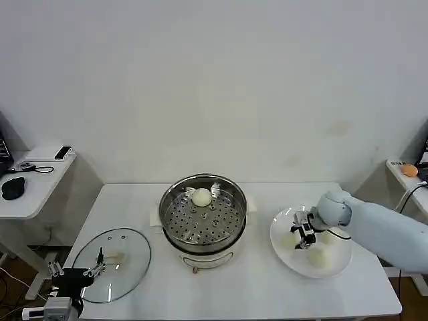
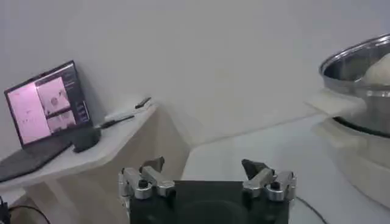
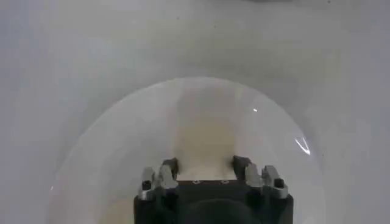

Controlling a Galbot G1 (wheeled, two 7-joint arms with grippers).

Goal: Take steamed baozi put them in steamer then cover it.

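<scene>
Steamer (image 1: pixel 202 217) is standing upright and uncovered at mid-worktop (image 1: pixel 254 287), one baozi (image 1: pixel 201 196) sitting at 12 o'clock on its tray. Cover (image 1: pixel 112 264) is lying flat at the steamer's 8 o'clock, beside the idle left gripper (image 1: pixel 99 262), jaws open and empty. Right gripper (image 1: pixel 305 235) is reaching down over the white plate (image 1: pixel 281 224) at 3 o'clock, jaws straddling a bun (image 3: pixel 204 143), grip indiscernible; neighbouring buns are partly hidden.
</scene>
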